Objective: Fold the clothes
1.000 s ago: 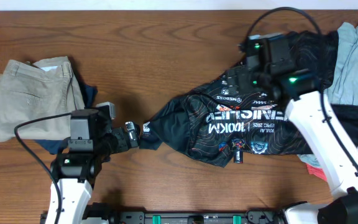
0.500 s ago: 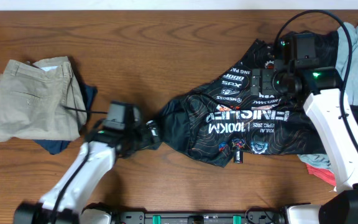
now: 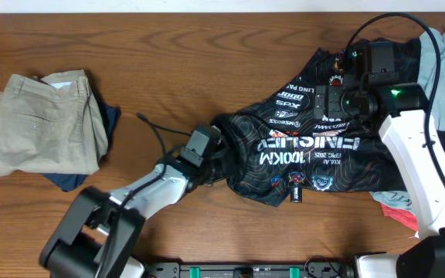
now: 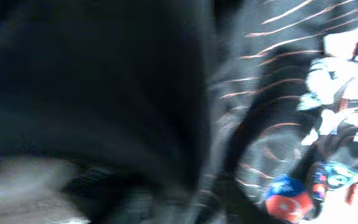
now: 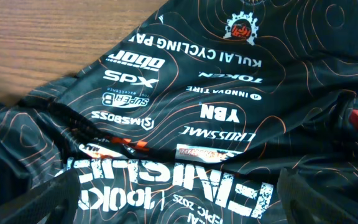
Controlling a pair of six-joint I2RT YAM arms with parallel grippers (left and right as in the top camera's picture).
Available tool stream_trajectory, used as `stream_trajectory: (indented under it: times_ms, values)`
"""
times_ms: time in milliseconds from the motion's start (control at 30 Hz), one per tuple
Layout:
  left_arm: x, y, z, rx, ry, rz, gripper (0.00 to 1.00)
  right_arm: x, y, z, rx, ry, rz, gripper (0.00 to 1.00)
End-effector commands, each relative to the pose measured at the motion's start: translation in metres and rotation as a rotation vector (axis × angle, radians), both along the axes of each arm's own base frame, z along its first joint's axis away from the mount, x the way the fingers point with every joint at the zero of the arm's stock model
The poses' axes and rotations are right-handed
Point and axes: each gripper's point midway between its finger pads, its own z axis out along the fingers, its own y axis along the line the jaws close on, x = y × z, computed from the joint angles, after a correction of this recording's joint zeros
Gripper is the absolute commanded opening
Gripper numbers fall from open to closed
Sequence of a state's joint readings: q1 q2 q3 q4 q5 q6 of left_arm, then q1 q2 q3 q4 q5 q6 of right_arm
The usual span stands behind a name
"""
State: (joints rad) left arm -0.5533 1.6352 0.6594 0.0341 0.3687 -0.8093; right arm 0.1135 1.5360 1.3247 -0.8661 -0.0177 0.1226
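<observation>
The clothes are one black jersey [image 3: 300,150] with orange contour lines and white logos, lying crumpled across the right half of the table. My left gripper [image 3: 216,154] is pressed into the jersey's bunched left edge, its fingers hidden by cloth. The left wrist view is blurred and filled with black fabric [image 4: 278,93], so the jaws cannot be made out. My right gripper [image 3: 315,102] hovers over the jersey's upper part. In the right wrist view its dark fingers [image 5: 8,205] stand wide apart above the printed logos [image 5: 185,112], holding nothing.
Folded beige trousers [image 3: 41,123] lie at the left on a dark blue garment [image 3: 113,120]. A grey-blue garment [image 3: 443,69] is heaped at the right edge, with a pink one [image 3: 396,208] below it. Bare wood [image 3: 168,62] lies between the trousers and the jersey.
My left arm has swung right, and the jersey's left edge has bunched rightward with it. The right gripper moved right about a second ago and has since held still.
</observation>
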Motion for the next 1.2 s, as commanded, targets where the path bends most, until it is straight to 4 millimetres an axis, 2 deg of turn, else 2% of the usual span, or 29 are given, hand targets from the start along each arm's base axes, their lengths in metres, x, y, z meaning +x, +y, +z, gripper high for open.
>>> stream_trajectory:
  times_ms: [0, 100, 200, 333, 400, 467, 500, 533, 600, 700, 800, 967, 1033, 1167]
  values:
    - [0.011, 0.029, -0.014, 0.124, -0.065, 0.010, 0.06, 0.000, -0.004, 0.000, -0.008, 0.000, -0.021, 0.99]
    - [0.039, 0.058, -0.002, 0.204, -0.174, 0.013, 0.06, 0.000, -0.006, 0.000, -0.014, 0.001, -0.026, 0.99]
    - [0.076, 0.103, 0.025, 0.260, -0.261, 0.120, 0.06, -0.001, -0.008, -0.001, -0.015, 0.008, -0.031, 0.99]
    - [0.133, 0.169, 0.086, 0.264, -0.399, 0.312, 0.06, -0.001, -0.012, -0.001, -0.014, 0.008, -0.042, 0.99]
    - [0.157, 0.203, 0.117, 0.264, -0.462, 0.410, 0.06, -0.001, -0.014, -0.001, -0.014, 0.009, -0.048, 0.99]
    - [0.172, 0.230, 0.143, 0.254, -0.509, 0.472, 0.06, -0.001, -0.016, -0.001, -0.015, 0.012, -0.052, 0.99]
    - [0.176, 0.237, 0.152, 0.239, -0.525, 0.485, 0.13, -0.001, -0.016, -0.001, -0.015, 0.012, -0.052, 0.99]
    - [0.179, 0.241, 0.159, 0.215, -0.537, 0.486, 0.44, -0.001, -0.016, -0.001, -0.015, 0.011, -0.052, 0.99]
    - [0.178, 0.242, 0.161, 0.178, -0.534, 0.474, 0.95, -0.001, -0.016, -0.001, -0.014, 0.009, -0.053, 0.99]
    - [0.159, 0.238, 0.138, 0.177, -0.407, 0.457, 0.98, -0.001, -0.016, -0.001, -0.014, 0.008, -0.053, 0.99]
    - [0.125, 0.217, 0.109, 0.155, -0.223, 0.395, 0.98, -0.001, -0.016, -0.001, -0.015, 0.011, -0.052, 0.99]
    - [0.061, 0.163, 0.073, 0.104, 0.047, 0.241, 0.98, -0.001, -0.016, -0.001, -0.014, 0.011, -0.052, 0.99]
    - [0.041, 0.143, 0.061, 0.109, 0.106, 0.190, 0.98, -0.001, -0.016, -0.001, -0.015, 0.012, -0.052, 0.99]
    - [0.015, 0.101, 0.039, 0.101, 0.156, 0.120, 0.98, -0.003, -0.016, -0.002, -0.015, 0.017, -0.052, 0.99]
